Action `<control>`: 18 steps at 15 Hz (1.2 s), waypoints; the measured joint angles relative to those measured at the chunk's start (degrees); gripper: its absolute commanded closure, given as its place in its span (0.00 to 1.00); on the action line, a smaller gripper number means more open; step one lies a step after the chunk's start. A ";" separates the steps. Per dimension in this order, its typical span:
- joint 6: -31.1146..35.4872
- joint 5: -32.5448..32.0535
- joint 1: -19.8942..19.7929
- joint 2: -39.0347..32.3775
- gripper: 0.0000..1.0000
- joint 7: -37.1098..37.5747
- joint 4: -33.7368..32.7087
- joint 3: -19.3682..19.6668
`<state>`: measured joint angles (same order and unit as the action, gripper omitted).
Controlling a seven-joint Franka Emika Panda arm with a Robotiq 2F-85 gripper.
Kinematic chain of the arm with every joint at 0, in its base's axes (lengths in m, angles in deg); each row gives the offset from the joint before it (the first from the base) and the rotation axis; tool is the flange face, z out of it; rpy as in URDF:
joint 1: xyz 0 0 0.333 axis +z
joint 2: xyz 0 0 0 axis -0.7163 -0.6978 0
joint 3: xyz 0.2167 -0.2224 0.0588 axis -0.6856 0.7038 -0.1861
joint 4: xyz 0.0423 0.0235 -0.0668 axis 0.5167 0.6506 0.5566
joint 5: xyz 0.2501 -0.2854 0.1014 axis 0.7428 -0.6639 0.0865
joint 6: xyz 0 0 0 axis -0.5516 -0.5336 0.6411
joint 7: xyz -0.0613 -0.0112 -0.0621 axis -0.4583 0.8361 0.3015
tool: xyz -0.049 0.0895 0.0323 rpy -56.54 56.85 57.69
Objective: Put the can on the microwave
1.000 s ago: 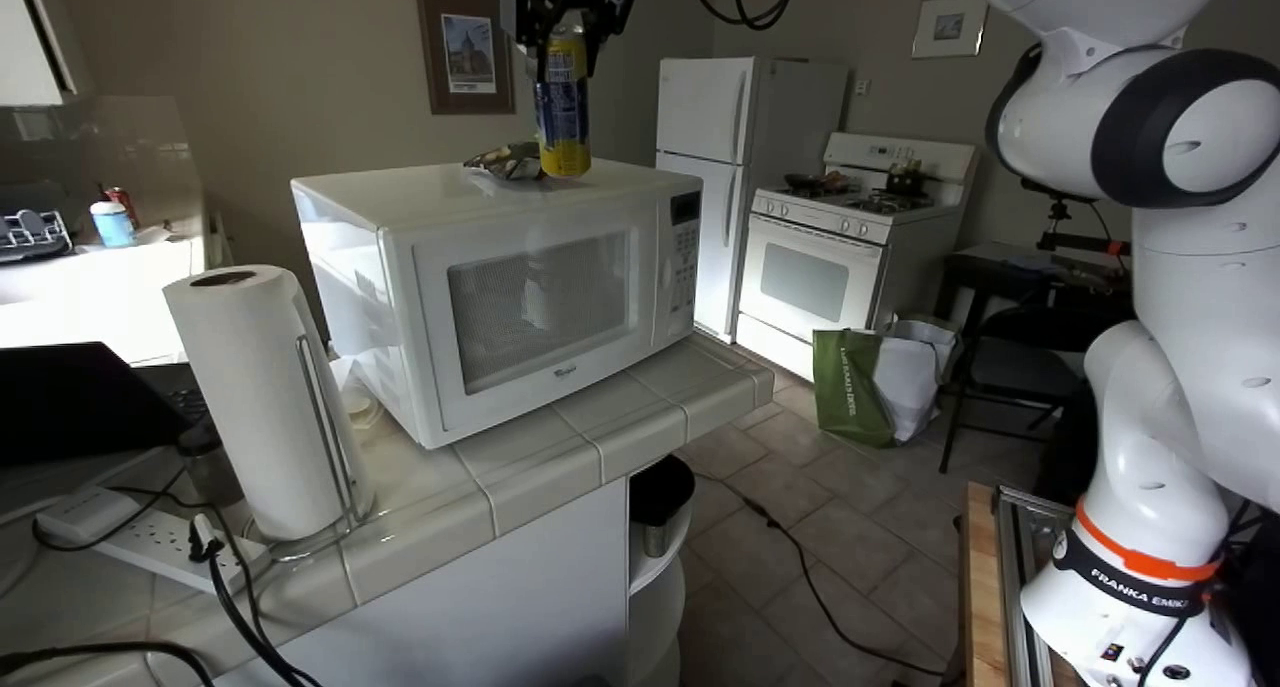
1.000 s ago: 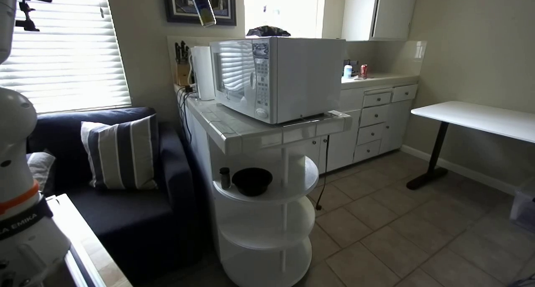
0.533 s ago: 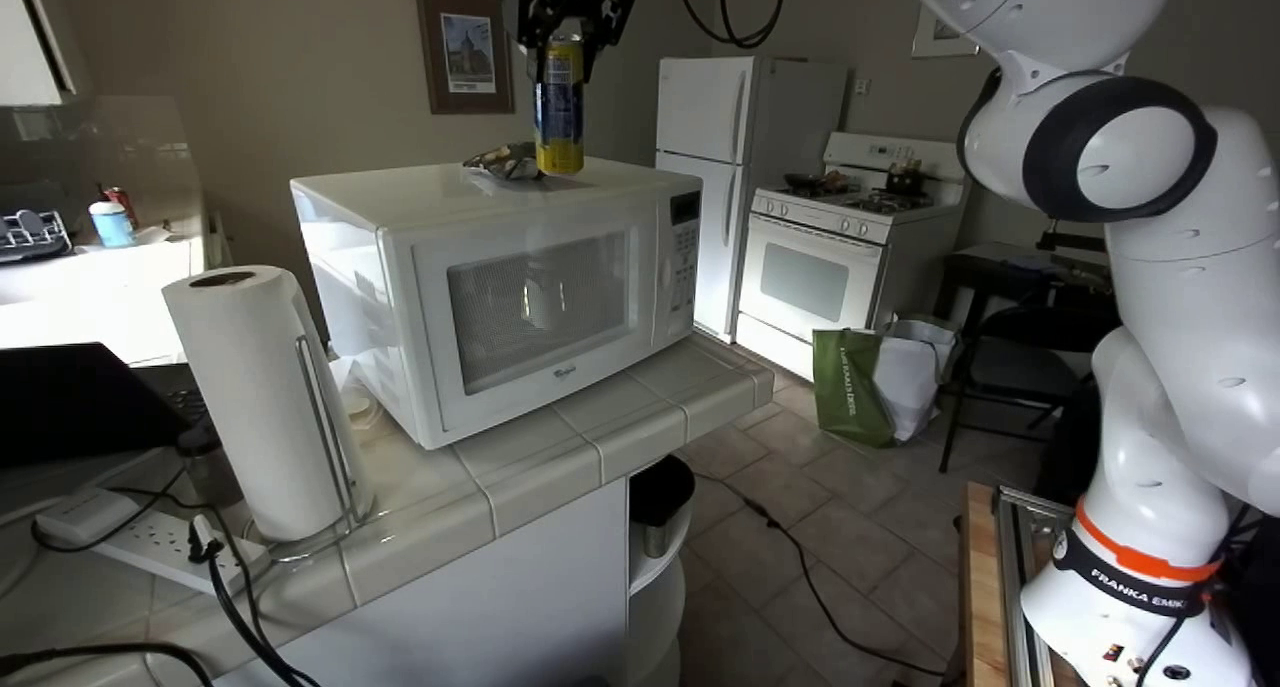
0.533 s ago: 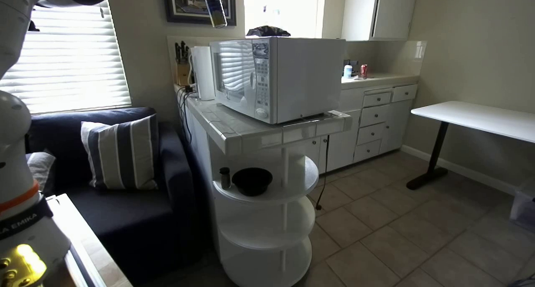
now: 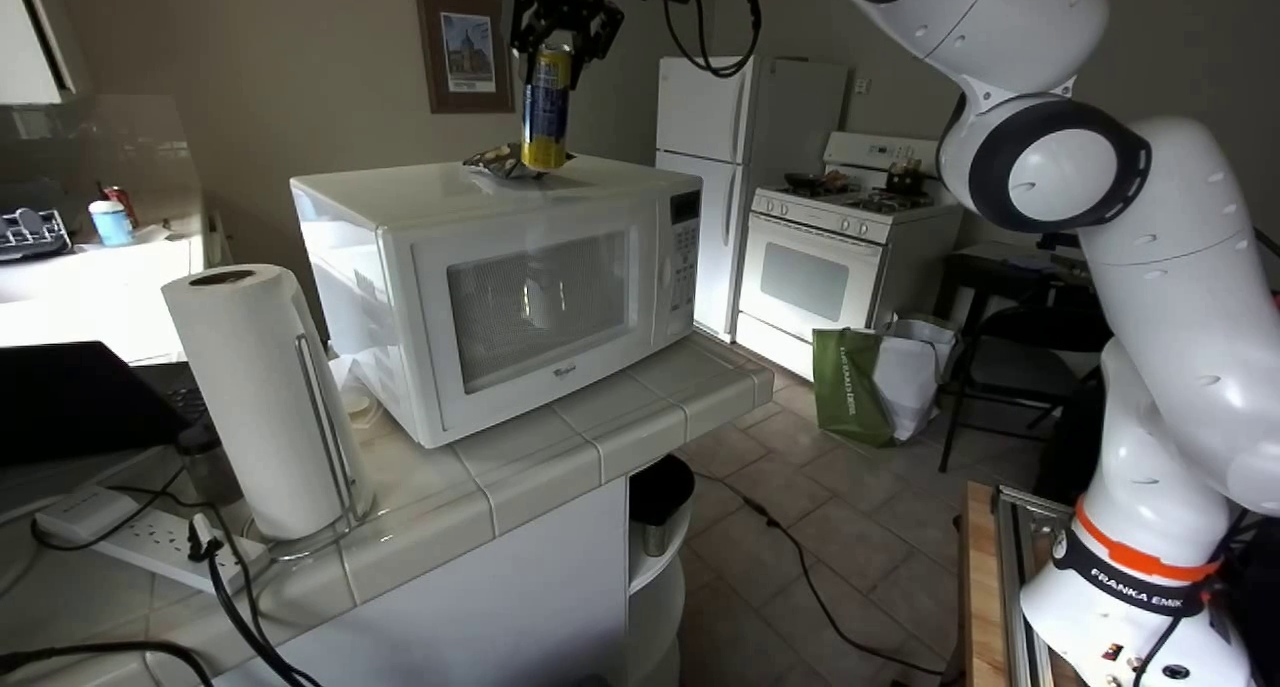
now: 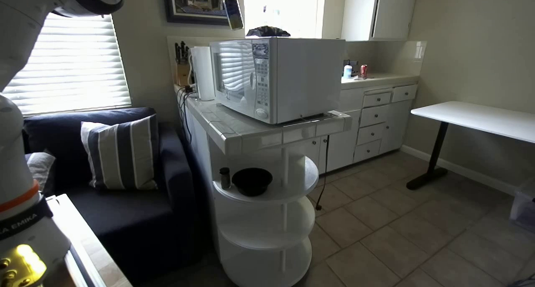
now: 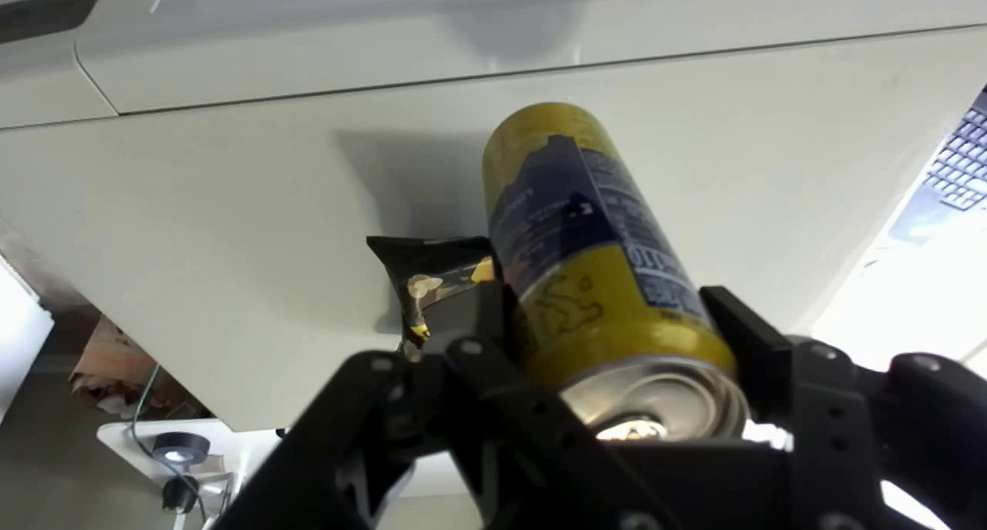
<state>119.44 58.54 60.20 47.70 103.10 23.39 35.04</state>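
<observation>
My gripper (image 5: 551, 71) is shut on the can (image 5: 545, 117), with one finger on each side near its top end. The can is yellow with a dark blue band and also shows in an exterior view (image 6: 233, 13), tilted, its lower end above the microwave's top level. The white microwave (image 5: 400, 202) stands on the counter, door and panel visible; it also shows in an exterior view (image 6: 307, 78). In the wrist view the can (image 7: 570, 221) hangs over the microwave's white top (image 7: 231, 229), near its front edge, with a shadow beside it.
A dark, shiny snack bag (image 5: 497, 163) lies on the microwave top, close beside the can in the wrist view (image 7: 432, 271). A paper towel roll (image 5: 265, 407) stands on the tiled counter (image 5: 590, 427) beside the microwave. A power strip (image 5: 160, 547) with cables lies near it.
The arm has reached further out. The held can has moved right toward the microwave in an exterior view, and slightly left, toward the snack bag, in an exterior view. The grip is unchanged.
</observation>
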 measured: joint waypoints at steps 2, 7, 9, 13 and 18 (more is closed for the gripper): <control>0.21 1.02 -0.90 -0.80 0.61 0.32 -0.24 -0.09; 0.04 4.26 -2.09 -4.56 0.61 1.07 -4.89 0.45; 0.16 5.22 -2.47 -4.72 0.61 1.83 -4.77 0.63; 0.16 6.52 -3.24 -4.93 0.61 2.75 -4.73 0.72; 0.19 6.95 -3.59 -5.22 0.29 3.25 -4.72 0.81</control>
<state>119.63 65.49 56.60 42.49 106.35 18.67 35.85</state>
